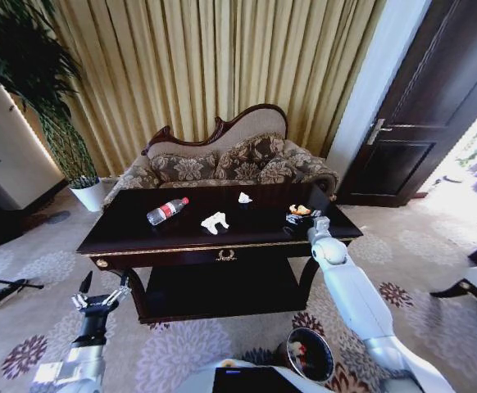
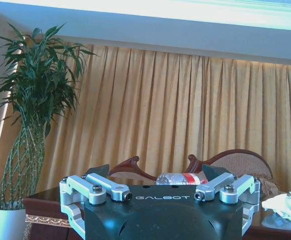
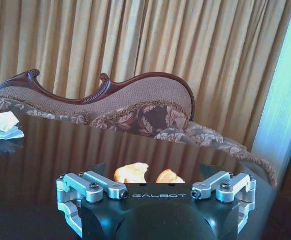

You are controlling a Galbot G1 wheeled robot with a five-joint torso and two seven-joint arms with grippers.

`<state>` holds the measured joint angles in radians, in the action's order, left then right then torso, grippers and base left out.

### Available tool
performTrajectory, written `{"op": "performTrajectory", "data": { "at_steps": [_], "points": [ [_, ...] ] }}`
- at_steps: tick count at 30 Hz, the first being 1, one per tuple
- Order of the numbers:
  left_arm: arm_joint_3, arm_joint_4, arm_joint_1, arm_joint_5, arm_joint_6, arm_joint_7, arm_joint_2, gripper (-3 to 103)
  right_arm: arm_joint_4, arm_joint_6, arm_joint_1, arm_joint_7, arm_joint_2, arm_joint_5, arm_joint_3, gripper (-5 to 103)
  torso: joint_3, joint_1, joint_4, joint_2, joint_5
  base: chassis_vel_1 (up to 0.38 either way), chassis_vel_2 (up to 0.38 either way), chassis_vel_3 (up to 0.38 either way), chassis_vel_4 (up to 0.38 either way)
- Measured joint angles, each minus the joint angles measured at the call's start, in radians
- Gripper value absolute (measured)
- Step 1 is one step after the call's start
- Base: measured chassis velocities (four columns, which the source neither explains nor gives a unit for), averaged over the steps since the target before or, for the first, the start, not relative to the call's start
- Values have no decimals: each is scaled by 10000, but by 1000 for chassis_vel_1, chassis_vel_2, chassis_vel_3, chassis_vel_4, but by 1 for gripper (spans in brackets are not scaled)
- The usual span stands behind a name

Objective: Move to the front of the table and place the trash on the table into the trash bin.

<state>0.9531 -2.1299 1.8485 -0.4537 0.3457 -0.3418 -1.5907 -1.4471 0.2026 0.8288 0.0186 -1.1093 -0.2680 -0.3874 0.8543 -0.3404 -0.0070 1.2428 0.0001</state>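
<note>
Orange-yellow scrap (image 3: 144, 173) lies on the table (image 1: 263, 233), right of centre, between the right gripper's (image 1: 301, 219) wide-spread fingers. Left gripper (image 1: 101, 291), lower left, spread wide, holds nothing.

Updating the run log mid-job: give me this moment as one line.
right tool open over table, at orange scrap | left tool open, low, left of table | bottle, paper scraps on table | trash bin on floor
</note>
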Motion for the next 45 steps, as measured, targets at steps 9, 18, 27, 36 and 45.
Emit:
{"op": "performTrajectory", "data": {
  "at_steps": [9,18,27,36,45],
  "points": [
    [35,7,3,-86,18,-6,16,100,-86,-48,0,-11,-47,574,143,100,0,0,0,0,0,0,0,0,0],
    [40,66,26,-111,41,-30,6,100,4,-47,128,-5,-139,652,176,100,0,0,0,0,0,0,0,0,0],
    [41,58,35,-135,48,-33,10,100,460,-169,-88,35,-183,648,136,100,0,0,1,0,0,0,0,0,0],
    [93,67,85,-309,139,-86,23,100,527,-240,-38,42,-64,654,7,101,0,0,0,0,0,0,0,0,0],
    [161,63,189,-441,276,-175,11,100,463,-244,9,41,-100,715,2,75,0,0,1,0,0,0,0,0,0]
  ]
}}
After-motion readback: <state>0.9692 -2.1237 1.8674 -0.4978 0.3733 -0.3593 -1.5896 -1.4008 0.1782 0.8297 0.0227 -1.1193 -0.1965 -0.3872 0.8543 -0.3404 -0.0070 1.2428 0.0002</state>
